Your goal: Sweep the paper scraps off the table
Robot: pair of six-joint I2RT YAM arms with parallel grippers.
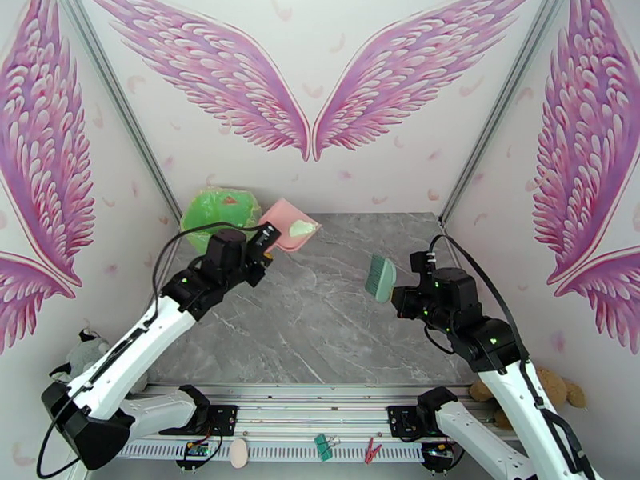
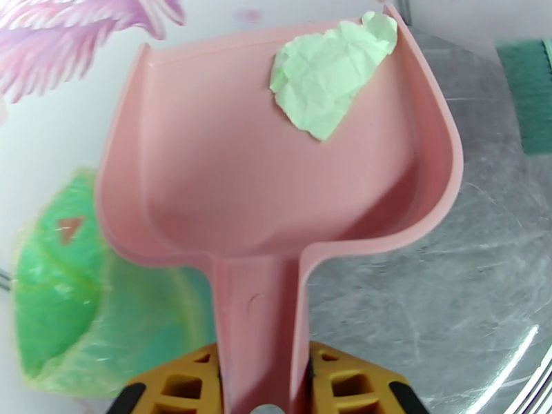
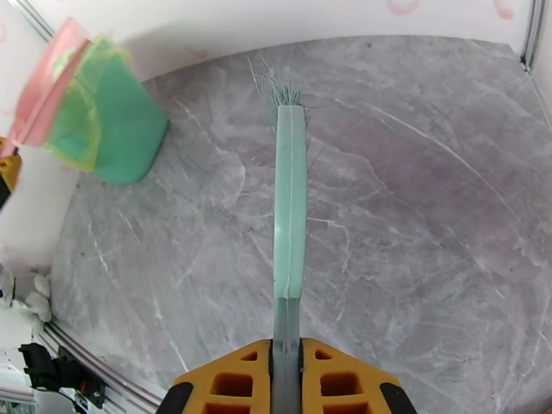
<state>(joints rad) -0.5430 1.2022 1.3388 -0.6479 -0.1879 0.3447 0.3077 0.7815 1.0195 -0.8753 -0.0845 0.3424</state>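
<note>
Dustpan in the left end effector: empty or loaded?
Loaded. A crumpled mint-green paper scrap lies inside the pink dustpan, up by its front lip. The left end effector holds the pan.

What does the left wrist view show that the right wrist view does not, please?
Left wrist, unlike right wrist: a mint paper scrap lying inside the pink dustpan, whose handle the left gripper clamps. Right wrist, unlike left: the right gripper clamping the brush handle, bristles splayed at its tip. Both: the marble table, green bin, dustpan and brush.
</note>
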